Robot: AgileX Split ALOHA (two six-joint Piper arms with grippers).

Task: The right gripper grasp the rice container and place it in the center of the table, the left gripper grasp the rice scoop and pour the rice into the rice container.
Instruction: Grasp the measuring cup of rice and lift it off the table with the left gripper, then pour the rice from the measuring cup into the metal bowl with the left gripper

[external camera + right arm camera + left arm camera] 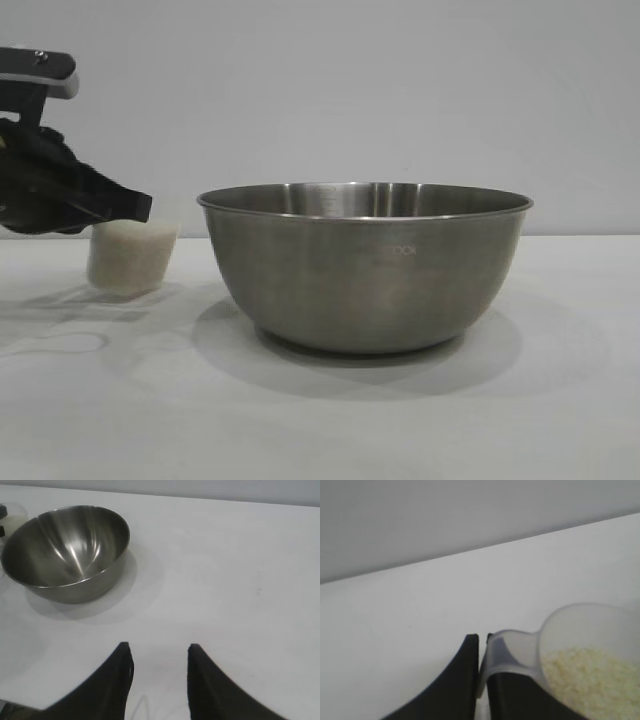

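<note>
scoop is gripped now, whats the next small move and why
Probably lift the scoop above the bowl rim, level. The left gripper is shut on its handle, rice is inside, and the bowl looks empty. The right gripper hangs open, clear.

I see the rice container (365, 268) on the table (560, 400). The rice scoop (130, 255) sits to its left, rice (592, 677) inside.

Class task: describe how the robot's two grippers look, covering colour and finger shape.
Both are matte black. The left gripper tapers to blunt tips below a light grey bracket with a small screw. The right gripper has two curved, pointed fingers.
</note>
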